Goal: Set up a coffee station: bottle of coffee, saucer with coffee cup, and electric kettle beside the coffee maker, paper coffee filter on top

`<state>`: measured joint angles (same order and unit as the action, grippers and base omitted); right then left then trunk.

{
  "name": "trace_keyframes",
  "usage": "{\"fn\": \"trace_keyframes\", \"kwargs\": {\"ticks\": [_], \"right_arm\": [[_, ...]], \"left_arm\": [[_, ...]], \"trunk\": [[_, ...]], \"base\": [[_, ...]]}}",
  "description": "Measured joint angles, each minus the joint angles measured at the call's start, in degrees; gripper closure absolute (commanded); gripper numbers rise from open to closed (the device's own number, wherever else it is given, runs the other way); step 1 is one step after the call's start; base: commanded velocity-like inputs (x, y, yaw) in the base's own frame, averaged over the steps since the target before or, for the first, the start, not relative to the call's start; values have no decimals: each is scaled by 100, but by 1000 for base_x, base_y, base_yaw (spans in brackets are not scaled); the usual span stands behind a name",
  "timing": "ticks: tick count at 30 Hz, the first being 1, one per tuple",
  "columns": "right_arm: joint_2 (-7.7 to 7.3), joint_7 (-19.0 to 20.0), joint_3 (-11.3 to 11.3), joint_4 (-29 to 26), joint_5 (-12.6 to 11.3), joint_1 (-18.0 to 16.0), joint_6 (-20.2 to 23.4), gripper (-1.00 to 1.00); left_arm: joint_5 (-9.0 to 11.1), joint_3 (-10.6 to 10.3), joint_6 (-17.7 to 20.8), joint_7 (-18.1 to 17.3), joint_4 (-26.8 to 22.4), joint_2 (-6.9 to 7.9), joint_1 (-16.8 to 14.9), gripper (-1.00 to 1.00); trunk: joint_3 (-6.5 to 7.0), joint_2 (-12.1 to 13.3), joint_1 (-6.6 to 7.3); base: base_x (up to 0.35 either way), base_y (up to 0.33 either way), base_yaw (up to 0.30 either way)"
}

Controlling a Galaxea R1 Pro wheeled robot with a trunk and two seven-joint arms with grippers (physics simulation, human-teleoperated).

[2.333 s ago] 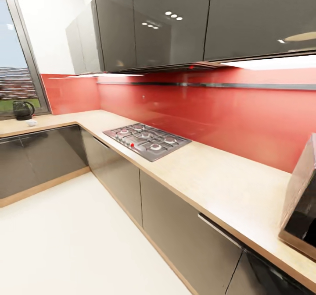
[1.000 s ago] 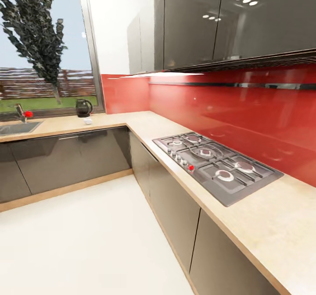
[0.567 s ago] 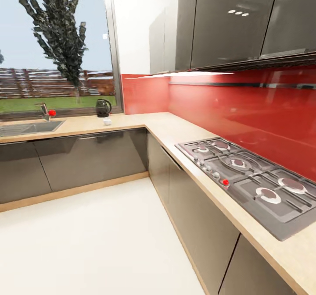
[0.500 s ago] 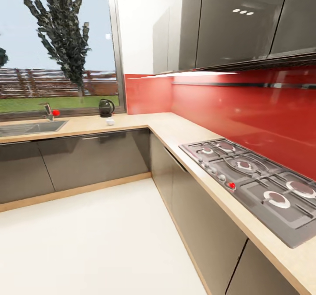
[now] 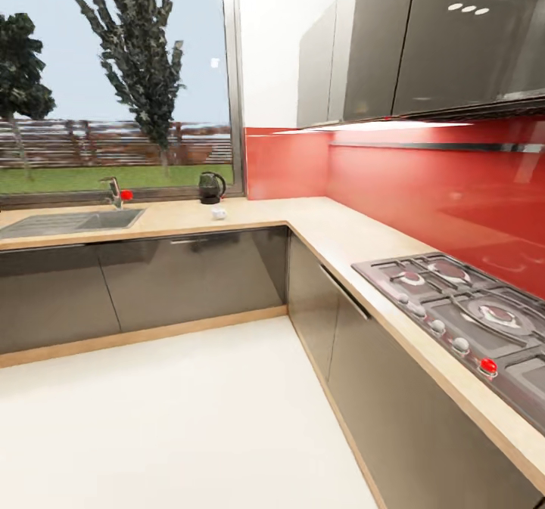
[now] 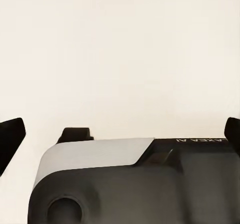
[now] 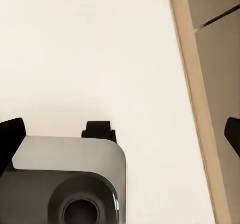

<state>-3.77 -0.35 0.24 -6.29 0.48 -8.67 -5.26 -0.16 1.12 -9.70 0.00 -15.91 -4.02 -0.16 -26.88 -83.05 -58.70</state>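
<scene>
My head cam sits well back from the kitchen countertop (image 5: 333,229), facing its inner corner, window (image 5: 113,78) ahead and hob (image 5: 469,320) along the right run. Both wrist cams point straight down at the pale floor (image 6: 120,49) from close above the robot base (image 6: 100,184). The right one catches the cabinet plinth (image 7: 197,99), which the head view shares.

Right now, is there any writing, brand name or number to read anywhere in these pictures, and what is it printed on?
"AXEA AI", upside down and cut off at the picture's edge, on the robot's dark base in the left wrist view.
The kettle and the stove knobs show no writing that can be read; they are too small to tell.
</scene>
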Motion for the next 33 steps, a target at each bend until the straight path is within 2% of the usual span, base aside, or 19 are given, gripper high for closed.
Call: {"fn": "trace_keyframes", "kwargs": {"ticks": [17, 24, 33], "right_arm": [[0, -11, 0, 1, 0, -1, -9, -100], [0, -3, 6, 1, 2, -1, -3, -100], [0, -7, 7, 1, 7, -1, -9, -100]], "left_arm": [[0, 0, -1, 0, -1, 0, 0, -100], [0, 0, -1, 0, 0, 0, 0, -100], [0, -2, -1, 0, 0, 0, 0, -100]], "trunk": [[0, 0, 0], [0, 0, 0], [0, 0, 0]], "base": [[325, 21, 224], [327, 95, 107], [327, 124, 227]]}}
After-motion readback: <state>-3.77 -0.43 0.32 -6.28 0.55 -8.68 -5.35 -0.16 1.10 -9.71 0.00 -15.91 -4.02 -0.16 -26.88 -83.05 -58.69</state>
